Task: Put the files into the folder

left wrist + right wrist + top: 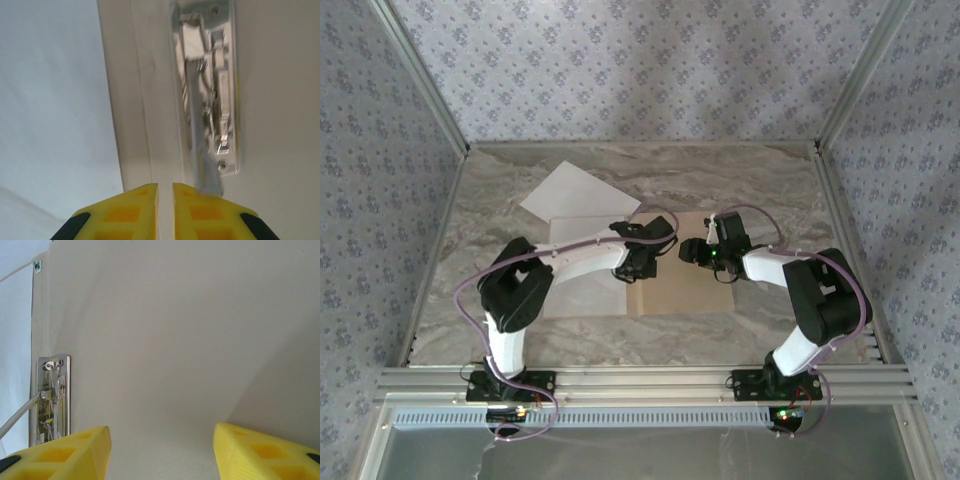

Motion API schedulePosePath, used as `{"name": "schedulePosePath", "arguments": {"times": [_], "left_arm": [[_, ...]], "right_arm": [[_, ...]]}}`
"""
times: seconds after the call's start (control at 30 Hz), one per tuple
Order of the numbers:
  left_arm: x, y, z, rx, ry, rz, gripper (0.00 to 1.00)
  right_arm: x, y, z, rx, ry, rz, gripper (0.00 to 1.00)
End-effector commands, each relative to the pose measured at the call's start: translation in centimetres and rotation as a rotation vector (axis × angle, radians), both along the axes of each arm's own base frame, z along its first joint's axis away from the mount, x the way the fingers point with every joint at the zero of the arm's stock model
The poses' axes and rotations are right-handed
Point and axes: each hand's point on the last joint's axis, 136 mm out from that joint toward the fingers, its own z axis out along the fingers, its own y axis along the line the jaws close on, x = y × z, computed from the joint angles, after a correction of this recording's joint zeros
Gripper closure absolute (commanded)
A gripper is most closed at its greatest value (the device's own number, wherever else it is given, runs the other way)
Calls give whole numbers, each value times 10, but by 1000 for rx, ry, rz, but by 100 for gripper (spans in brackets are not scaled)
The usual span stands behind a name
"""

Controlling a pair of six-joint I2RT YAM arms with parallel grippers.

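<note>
The tan folder (pixel 682 286) lies open on the table. A white file (pixel 582 292) covers its left half, and a second file (pixel 575 195) lies on the table behind it. My left gripper (pixel 640 264) hovers over the folder's spine. In the left wrist view its yellow fingers (pixel 137 210) are almost together, and only the pale spine shows in the slit of the left gripper (pixel 165 202). The metal clip (pixel 207 90) has its lever (pixel 202 165) raised, its end against the right finger. My right gripper (pixel 693 250) (pixel 162 452) stands open over the bare right half (pixel 175 340), beside the clip (pixel 52 395).
The marble table (pixel 760 190) is boxed in by patterned walls at the back and sides. An aluminium rail (pixel 640 380) runs along the near edge by the arm bases. The two grippers are close together above the folder's middle.
</note>
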Motion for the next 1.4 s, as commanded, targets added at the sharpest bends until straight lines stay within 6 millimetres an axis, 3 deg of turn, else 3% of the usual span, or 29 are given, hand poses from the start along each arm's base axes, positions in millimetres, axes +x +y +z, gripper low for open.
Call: {"name": "schedulePosePath", "arguments": {"times": [0.0, 0.27, 0.57, 0.7, 0.83, 0.93, 1.03, 1.17, 1.37], "left_arm": [[33, -6, 19, 0, -68, -7, 85], [69, -8, 11, -10, -64, 16, 87], [87, -10, 2, -20, -46, 29, 87], [86, -14, 9, -37, -35, 19, 85], [87, -8, 29, -47, -60, 24, 81], [88, 4, 47, -48, -90, 40, 76], [93, 29, 60, -33, -125, 79, 68], [106, 73, 57, -43, -116, 172, 61], [119, 119, 47, -95, -95, 265, 55]], "right_arm": [[-38, -8, -39, -54, 186, 23, 41], [-37, -9, -39, -54, 185, 26, 41], [-38, -8, -39, -54, 186, 29, 41], [-38, -8, -39, -55, 186, 30, 41], [-38, -10, -39, -63, 188, 30, 41], [-39, -15, -41, -76, 201, 23, 41], [-39, -20, -41, -80, 207, 14, 41], [-38, -29, -40, -76, 210, -7, 41], [-31, -50, -35, -66, 204, -68, 41]]}}
